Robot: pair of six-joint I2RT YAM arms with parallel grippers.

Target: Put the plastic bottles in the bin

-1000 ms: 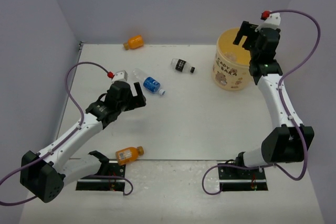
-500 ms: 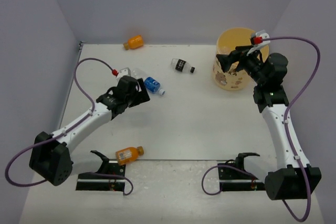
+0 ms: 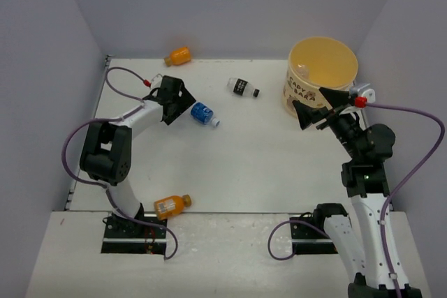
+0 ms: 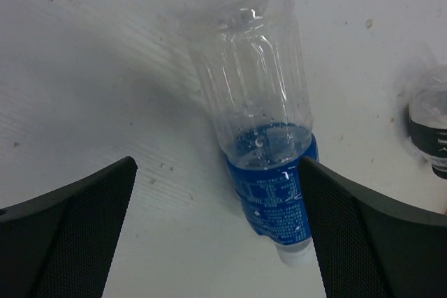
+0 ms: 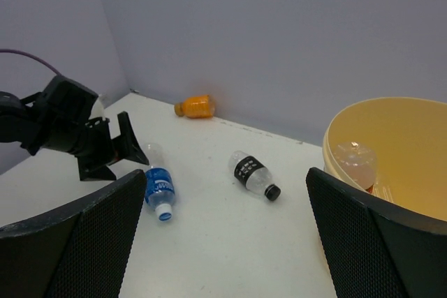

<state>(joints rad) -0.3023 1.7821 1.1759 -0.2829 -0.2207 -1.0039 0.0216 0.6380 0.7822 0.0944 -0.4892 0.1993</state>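
Blue-label bottle lying flat, yellow bin upright

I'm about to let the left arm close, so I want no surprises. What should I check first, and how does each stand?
1. Left gripper open: ok.
2. Blue-label bottle lies between its fingers: ok, though nearer one finger.
3. Black-label bottle outside the grasp: ok.
4. Bin mouth unblocked: ok; right gripper, open, sits beside it.
5. Fingers low enough to pinch: cannot tell.
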